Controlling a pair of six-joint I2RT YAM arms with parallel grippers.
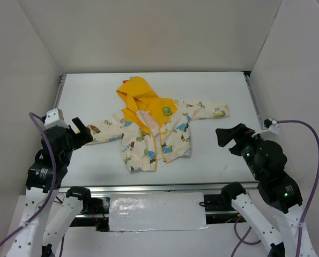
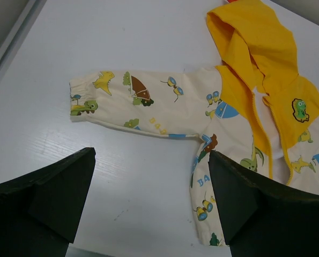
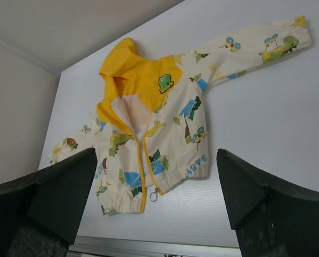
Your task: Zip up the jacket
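Observation:
The cream jacket with cartoon prints lies flat on its back mid-table, yellow hood toward the far side, sleeves spread left and right. It also shows in the left wrist view and the right wrist view. Its yellow front zipper is open, parted wider near the collar. A metal ring pull sits at the hem. A green chest patch is on the yellow yoke. My left gripper is open, left of the left sleeve. My right gripper is open, right of the hem. Both are empty.
The white table is walled on three sides by white panels. Metal rails run along the left and right edges. A taped white strip lies along the near edge between the arm bases.

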